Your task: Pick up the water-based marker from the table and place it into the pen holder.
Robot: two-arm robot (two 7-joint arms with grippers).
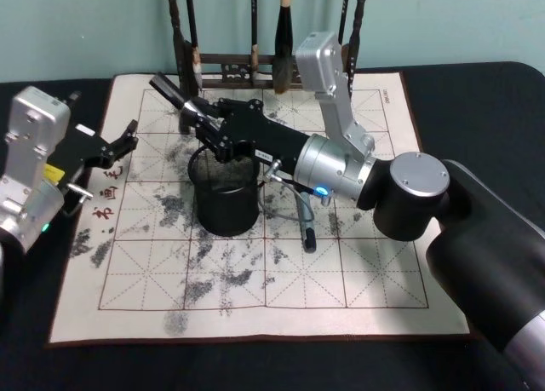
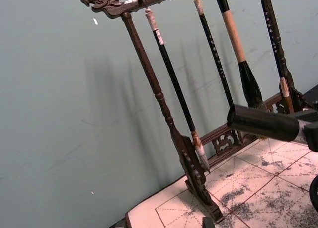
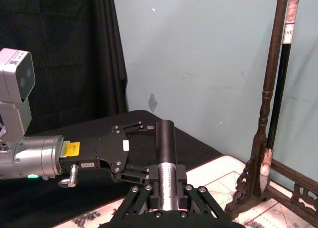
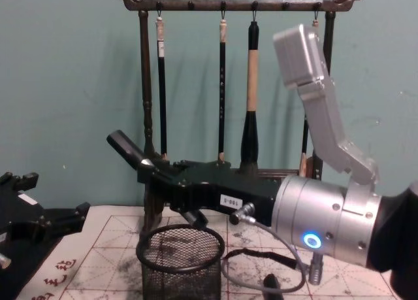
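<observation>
Black marker (image 1: pixel 170 91), gripped in right hand (image 1: pixel 194 112), tilts above pen holder (image 1: pixel 226 214).

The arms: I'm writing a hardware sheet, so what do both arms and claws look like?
The right claw and left claw are black plate linkages with white labels. Each sits on a silver cylindrical wrist bearing a boxy silver camera housing. The right arm adds a blue ring light, a looped grey cable and a black link; the left arm a yellow sticker.
</observation>
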